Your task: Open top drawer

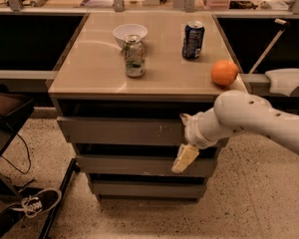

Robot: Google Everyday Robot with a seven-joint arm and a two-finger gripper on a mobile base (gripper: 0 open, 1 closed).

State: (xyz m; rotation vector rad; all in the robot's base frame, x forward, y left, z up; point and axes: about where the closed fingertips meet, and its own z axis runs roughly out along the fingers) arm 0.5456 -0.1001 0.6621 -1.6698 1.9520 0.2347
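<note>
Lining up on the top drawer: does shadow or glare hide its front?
Camera view: the top drawer front is evenly lit; the gap above it lies in deep shadow; the tabletop shows mild glare; the gripper, at the drawer's right end, is well lit.

Elevated front view, end effector (186, 139) centre-right
</note>
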